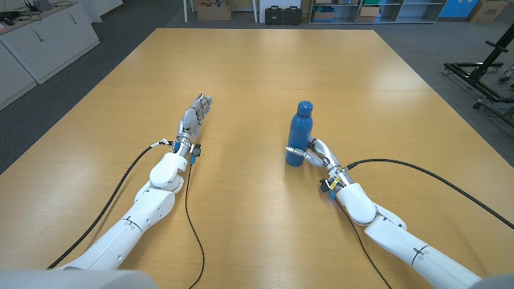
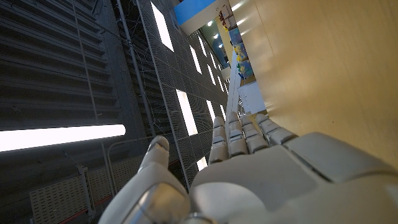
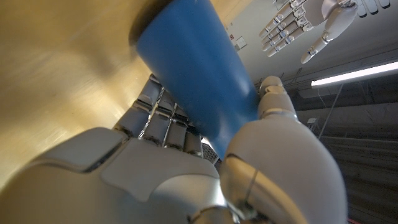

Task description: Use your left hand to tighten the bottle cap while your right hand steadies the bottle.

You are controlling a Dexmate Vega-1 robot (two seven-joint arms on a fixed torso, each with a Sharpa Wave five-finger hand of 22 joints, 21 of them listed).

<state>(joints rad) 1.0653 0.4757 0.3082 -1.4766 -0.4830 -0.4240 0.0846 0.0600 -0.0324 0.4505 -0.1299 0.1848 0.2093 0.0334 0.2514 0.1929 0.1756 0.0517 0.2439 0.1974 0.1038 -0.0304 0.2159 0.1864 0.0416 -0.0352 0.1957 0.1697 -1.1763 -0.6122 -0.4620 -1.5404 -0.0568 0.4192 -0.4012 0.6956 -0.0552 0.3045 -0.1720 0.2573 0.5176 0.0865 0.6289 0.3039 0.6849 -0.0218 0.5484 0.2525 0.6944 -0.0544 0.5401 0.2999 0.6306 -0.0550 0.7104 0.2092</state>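
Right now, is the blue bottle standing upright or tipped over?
Upright: the blue bottle stands on the table, cap on top, gripped low by the right hand.

Bright, even overhead light in the head view, with soft glare washing the far worktop [image 1: 265,56] beyond both hands and only faint shadows. Ceiling strip lights [image 2: 59,138] blaze white past the left hand [image 2: 261,180]. Beside the right hand [image 3: 186,180], the blue bottle [image 3: 193,81] is close and blurred.

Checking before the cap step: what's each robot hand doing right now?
Left robot hand: open, holding nothing.
Right robot hand: gripping the bottle.
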